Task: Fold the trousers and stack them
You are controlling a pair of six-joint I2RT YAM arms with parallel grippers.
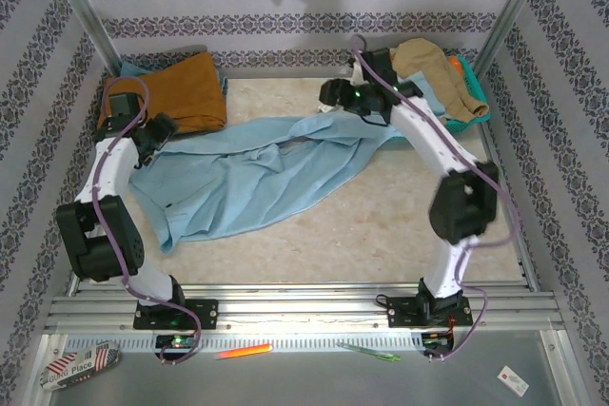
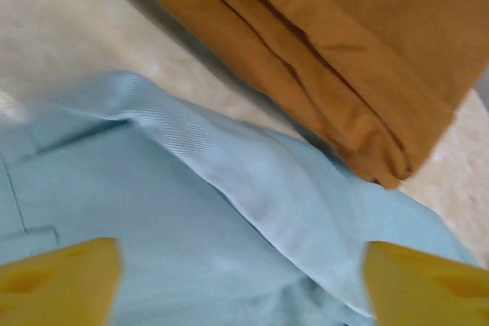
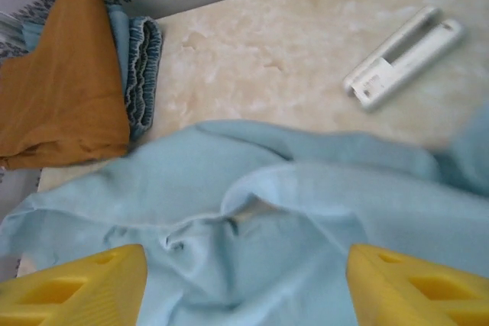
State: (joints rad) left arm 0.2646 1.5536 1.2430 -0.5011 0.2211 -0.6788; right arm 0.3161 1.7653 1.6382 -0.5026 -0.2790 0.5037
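The light sky-blue trousers (image 1: 257,173) lie spread and rumpled across the middle of the table, one leg running toward the back right. My left gripper (image 1: 152,135) hovers over their left end, open. Its yellow fingers (image 2: 61,284) stand wide apart above the blue cloth (image 2: 191,219), holding nothing. Above the trousers' back edge, right of their middle, is my right gripper (image 1: 335,94), also open. Its fingers (image 3: 420,284) flank a puckered fold of the trousers (image 3: 260,211) without touching it.
A folded rust-orange garment (image 1: 176,92) lies at the back left, on top of a blue-grey cloth (image 3: 141,66). A teal basket (image 1: 476,111) at the back right holds a tan garment (image 1: 438,73). A white bar-shaped device (image 3: 403,57) lies on the table beyond the trousers.
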